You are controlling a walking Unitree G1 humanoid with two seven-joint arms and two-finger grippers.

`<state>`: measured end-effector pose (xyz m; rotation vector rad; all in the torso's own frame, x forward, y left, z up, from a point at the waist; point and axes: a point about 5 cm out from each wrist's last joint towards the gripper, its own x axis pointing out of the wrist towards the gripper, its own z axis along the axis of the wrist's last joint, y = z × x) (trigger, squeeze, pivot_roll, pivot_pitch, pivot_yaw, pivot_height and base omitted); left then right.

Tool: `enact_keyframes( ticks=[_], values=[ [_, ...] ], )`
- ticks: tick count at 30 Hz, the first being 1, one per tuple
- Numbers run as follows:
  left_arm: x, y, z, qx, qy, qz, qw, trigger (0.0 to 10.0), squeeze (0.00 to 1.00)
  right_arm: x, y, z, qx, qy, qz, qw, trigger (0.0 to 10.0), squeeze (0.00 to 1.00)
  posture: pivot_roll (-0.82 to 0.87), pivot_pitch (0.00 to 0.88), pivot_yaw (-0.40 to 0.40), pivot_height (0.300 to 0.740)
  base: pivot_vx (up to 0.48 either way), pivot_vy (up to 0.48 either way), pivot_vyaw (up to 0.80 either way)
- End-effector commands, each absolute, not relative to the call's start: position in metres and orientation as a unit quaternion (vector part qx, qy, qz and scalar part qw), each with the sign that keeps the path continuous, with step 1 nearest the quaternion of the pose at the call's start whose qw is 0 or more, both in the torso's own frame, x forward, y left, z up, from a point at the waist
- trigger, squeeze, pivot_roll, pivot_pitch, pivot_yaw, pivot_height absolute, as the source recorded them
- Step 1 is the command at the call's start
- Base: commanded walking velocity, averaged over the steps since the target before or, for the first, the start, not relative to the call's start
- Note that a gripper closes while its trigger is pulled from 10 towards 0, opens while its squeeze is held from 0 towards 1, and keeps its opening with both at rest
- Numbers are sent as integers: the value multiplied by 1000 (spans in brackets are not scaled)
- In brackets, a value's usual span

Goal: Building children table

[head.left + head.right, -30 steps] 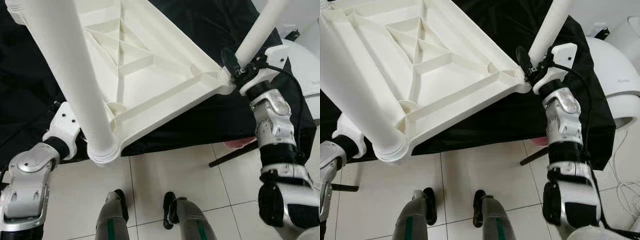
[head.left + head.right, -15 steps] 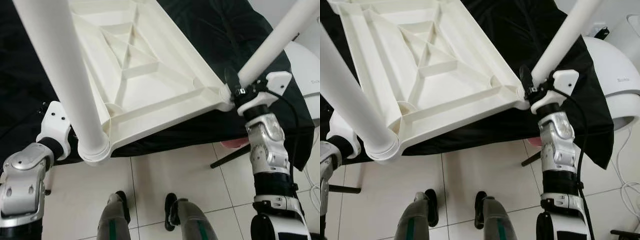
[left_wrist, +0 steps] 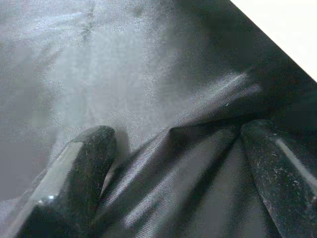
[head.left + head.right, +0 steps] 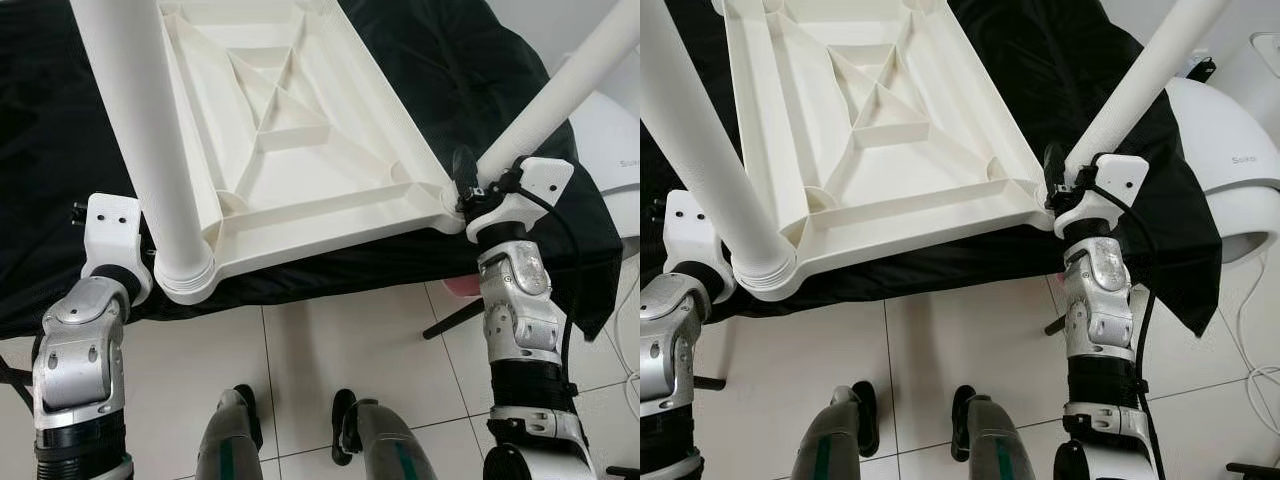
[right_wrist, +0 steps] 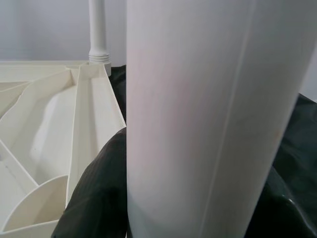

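Note:
The white plastic table top point(image 4: 290, 130) lies upside down on a black cloth point(image 4: 60, 150), ribbed underside up. A thick white leg point(image 4: 140, 130) stands in its near-left corner and another leg point(image 4: 560, 90) rises from the near-right corner. My right gripper point(image 4: 1055, 185) is shut on that right leg just above its socket. In the right wrist view the leg point(image 5: 208, 119) sits between the black fingers point(image 5: 99, 193), with a far leg point(image 5: 97, 29) behind. My left gripper point(image 3: 176, 136) is open on the cloth beside the near-left corner, holding nothing.
A white domed appliance point(image 4: 1230, 170) stands to the right of the cloth. A dark rod point(image 4: 450, 318) and a pink item point(image 4: 462, 287) lie on the tiled floor point(image 4: 340, 350) under the right edge. My feet point(image 4: 240, 410) stand close to the front edge.
The table has swung round with the right gripper still on the right leg, so its near edge now lies more level before me. The left wrist stays by the near-left corner.

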<state>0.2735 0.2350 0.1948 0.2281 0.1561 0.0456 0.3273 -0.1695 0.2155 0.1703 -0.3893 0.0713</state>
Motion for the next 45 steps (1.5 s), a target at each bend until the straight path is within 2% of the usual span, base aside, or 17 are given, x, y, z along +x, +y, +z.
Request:
enact_keyframes(
  ticks=[1, 3, 5, 7, 10, 16, 18, 23, 26, 29, 34, 37, 38, 39, 40, 45],
  values=[
    [275, 242, 197, 136, 80, 83, 984, 10000, 0, 326, -118, 204, 93, -155, 135, 974, 10000, 0, 5, 254, -23, 740, 0, 0, 0],
    [275, 245, 199, 148, 78, 87, 982, 10000, 0, 326, -117, 204, 91, -154, 134, 975, 10000, 0, 5, 254, -23, 740, 0, 0, 0],
    [274, 242, 201, 212, 82, 44, 973, 10000, 0, 329, -118, 207, 87, -158, 135, 974, 10000, 0, 9, 253, -27, 740, 0, 0, 0],
    [273, 241, 201, 229, 84, 32, 969, 10000, 0, 329, -118, 208, 86, -159, 135, 974, 10000, 0, 9, 253, -27, 740, 0, 0, 0],
    [275, 258, 230, 278, 46, 73, 957, 10000, 0, 335, -124, 221, 79, -177, 133, 972, 10000, 0, 9, 249, -26, 740, 0, 0, 0],
    [276, 266, 247, 272, 18, 102, 957, 10000, 0, 335, -125, 226, 82, -187, 133, 970, 10000, 0, 11, 247, -23, 740, 0, 0, 0],
    [273, 277, 268, 281, 2, 114, 953, 10000, 0, 336, -127, 231, 83, -193, 135, 968, 10000, 0, 18, 250, -20, 740, 0, 0, 0],
    [270, 287, 273, 299, 10, 116, 947, 10000, 0, 337, -128, 234, 80, -197, 134, 968, 10000, 0, 26, 252, -18, 740, 0, 0, 0],
    [270, 287, 268, 290, 17, 114, 950, 10000, 0, 338, -129, 235, 80, -197, 134, 968, 10000, 0, 27, 251, -17, 740, 0, 0, 0],
    [270, 273, 248, 243, 39, 101, 964, 10000, 0, 339, -130, 234, 76, -196, 133, 968, 10000, 0, 20, 258, -18, 740, 0, 0, 0],
    [266, 264, 240, 211, 53, 91, 972, 10000, 0, 338, -132, 234, 73, -195, 132, 969, 10000, 0, 16, 261, -27, 740, 0, 0, 0],
    [258, 267, 235, 230, 89, 35, 969, 10000, 0, 338, -132, 234, 71, -193, 135, 969, 10000, 0, 24, 265, -42, 740, 0, 0, 0],
    [251, 268, 235, 257, 103, -7, 961, 10000, 0, 338, -131, 234, 72, -192, 137, 969, 10000, 0, 27, 265, -44, 740, 0, 0, 0],
    [251, 268, 235, 257, 103, -7, 961, 10000, 0, 338, -131, 234, 72, -192, 137, 969, 10000, 0, 27, 265, -44, 740, 0, 0, 0],
    [246, 268, 235, 282, 114, -40, 952, 10000, 0, 339, -130, 235, 71, -192, 140, 969, 10000, 0, 30, 267, -46, 740, 0, 0, 0],
    [237, 275, 233, 277, 141, -63, 948, 10000, 0, 340, -129, 236, 70, -193, 143, 968, 10000, 0, 30, 267, -46, 740, 0, 0, 0]
  ],
)
